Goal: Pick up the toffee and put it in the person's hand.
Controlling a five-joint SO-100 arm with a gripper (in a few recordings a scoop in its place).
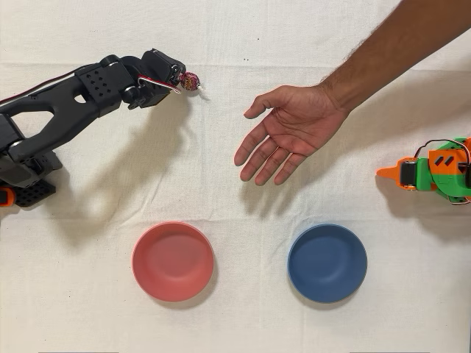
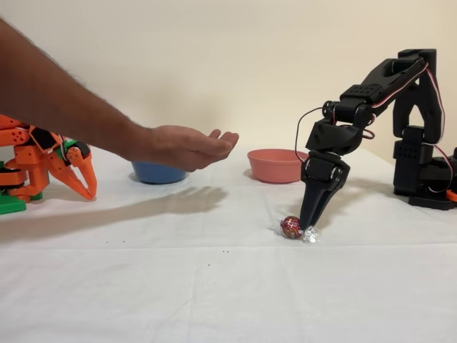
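Note:
The toffee (image 2: 290, 227), a small round sweet in dark red foil with clear twisted ends, rests on the white cloth. From above, the toffee (image 1: 190, 81) lies at the upper left, just past the tip of the black arm. My gripper (image 2: 308, 226) points down at a slant, its fingers closed to a narrow point on the wrapper end beside the foil ball. In the overhead view the gripper (image 1: 179, 79) touches the sweet's left side. The person's hand (image 1: 283, 132) hovers palm up with spread fingers, well to the right of the toffee. From the side, the hand (image 2: 187, 146) floats above the cloth.
A red bowl (image 1: 173, 261) and a blue bowl (image 1: 327, 262) stand along the near edge in the overhead view. The idle orange arm (image 1: 434, 170) sits at the right edge. The person's forearm (image 1: 397, 51) crosses the upper right.

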